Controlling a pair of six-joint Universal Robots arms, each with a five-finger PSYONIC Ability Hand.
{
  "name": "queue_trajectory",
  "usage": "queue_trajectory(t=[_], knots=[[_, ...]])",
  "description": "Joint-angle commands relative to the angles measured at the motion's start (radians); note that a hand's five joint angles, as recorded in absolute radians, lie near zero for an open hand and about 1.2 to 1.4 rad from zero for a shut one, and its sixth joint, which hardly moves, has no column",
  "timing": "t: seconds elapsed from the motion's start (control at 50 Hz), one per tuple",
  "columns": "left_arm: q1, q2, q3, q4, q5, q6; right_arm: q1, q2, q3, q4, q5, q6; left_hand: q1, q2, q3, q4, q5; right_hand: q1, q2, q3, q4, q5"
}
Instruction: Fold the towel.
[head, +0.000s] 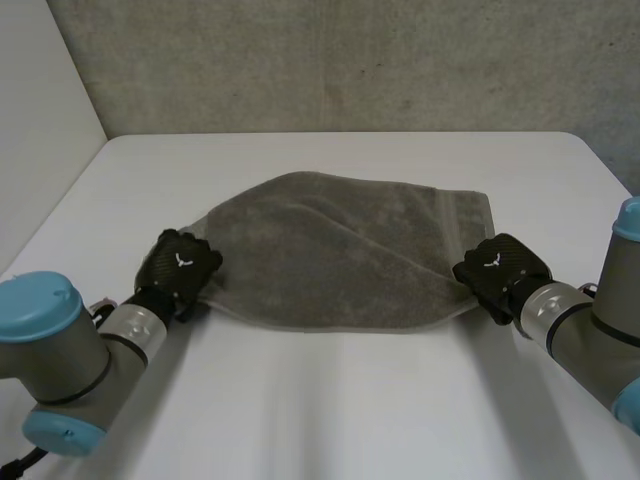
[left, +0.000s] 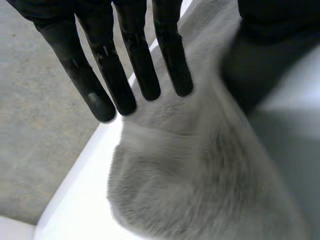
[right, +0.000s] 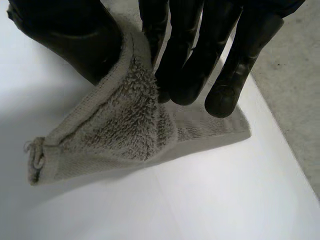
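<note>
The grey towel (head: 340, 250) lay spread near the middle of the white table (head: 330, 400), loosely doubled with a diagonal crease across it. The left hand (head: 178, 268) sat at the towel's 8 o'clock corner. Its fingers (left: 120, 75) were straight and spread above the cloth, and its thumb (left: 270, 20) stood on the other side of a raised ridge of towel, clamping it against the fingers. The right hand (head: 500, 268) was at the 4 o'clock corner, where curled fingers (right: 190, 60) pressed the towel's hem against the thumb (right: 75, 35), lifting that corner slightly off the table.
</note>
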Motion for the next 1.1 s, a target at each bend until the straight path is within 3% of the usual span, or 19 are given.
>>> queue_trajectory(t=[0.02,0.06,0.18,0.22,0.24,0.32,0.48,0.6,0.7,0.74,0.82,0.92,1.0,1.04,1.1], knots=[[0.002,0.056,0.051,-0.004,-0.129,0.017,-0.017,-0.133,-0.033,-0.037,0.003,0.021,0.171,0.188,0.189,0.172,0.034,0.069,0.06,0.057,0.064,0.054],[-0.001,0.182,0.057,-0.006,-0.155,0.004,-0.06,-0.226,-0.087,-0.023,0.006,0.068,0.171,0.188,0.189,0.172,0.034,0.069,0.06,0.057,0.064,0.054],[-0.015,0.372,0.077,-0.034,-0.159,-0.074,-0.085,-0.319,-0.219,0.072,-0.015,0.16,0.171,0.188,0.189,0.172,0.034,0.069,0.06,0.057,0.064,0.054],[-0.024,0.485,0.132,-0.139,-0.159,-0.126,-0.095,-0.333,-0.34,0.205,-0.055,0.177,0.171,0.188,0.189,0.172,0.034,0.069,0.06,0.057,0.064,0.054],[-0.025,0.485,0.132,-0.139,-0.159,-0.126,-0.095,-0.333,-0.34,0.206,-0.055,0.177,0.171,0.188,0.189,0.172,0.034,0.069,0.06,0.057,0.064,0.054],[-0.02,0.56,0.256,-0.349,-0.155,-0.19,-0.108,-0.336,-0.504,0.383,-0.089,0.174,0.171,0.188,0.189,0.172,0.034,0.069,0.06,0.057,0.064,0.054],[-0.025,0.511,0.434,-0.538,-0.159,-0.223,-0.111,-0.242,-0.633,0.469,-0.091,0.159,0.171,0.188,0.189,0.172,0.034,0.069,0.06,0.057,0.064,0.054],[-0.026,0.32,0.583,-0.676,-0.161,-0.215,-0.092,-0.07,-0.718,0.557,-0.046,0.051,0.171,0.188,0.189,0.172,0.034,0.069,0.06,0.057,0.064,0.054],[-0.026,0.149,0.723,-0.791,-0.162,-0.206,-0.059,0.077,-0.81,0.591,0.048,-0.038,0.171,0.188,0.189,0.172,0.034,0.069,0.06,0.057,0.064,0.054],[-0.029,0.041,0.834,-0.86,-0.168,-0.186,-0.031,0.169,-0.881,0.586,0.109,-0.079,0.171,0.188,0.189,0.172,0.034,0.069,0.06,0.057,0.064,0.054],[-0.031,-0.076,0.967,-0.908,-0.196,-0.146,-0.008,0.27,-0.981,0.574,0.144,-0.105,0.171,0.188,0.189,0.172,0.034,0.069,0.06,0.057,0.064,0.054],[-0.044,-0.242,1.282,-0.916,-0.317,-0.063,0.027,0.405,-1.205,0.419,0.173,-0.105,0.171,0.188,0.189,0.172,0.034,0.069,0.06,0.057,0.064,0.054],[-0.048,-0.265,1.442,-0.859,-0.345,-0.074,0.033,0.408,-1.259,0.249,0.21,-0.102,0.171,0.188,0.189,0.172,0.034,0.069,0.06,0.057,0.064,0.054],[-0.052,-0.251,1.531,-0.766,-0.354,-0.132,0.033,0.376,-1.248,0.059,0.233,-0.104,0.171,0.188,0.189,0.172,0.034,0.069,0.06,0.057,0.064,0.054],[-0.06,-0.201,1.542,-0.701,-0.35,-0.219,0.029,0.303,-1.19,-0.049,0.23,-0.102,0.171,0.188,0.189,0.172,0.034,0.069,0.06,0.057,0.064,0.054]])
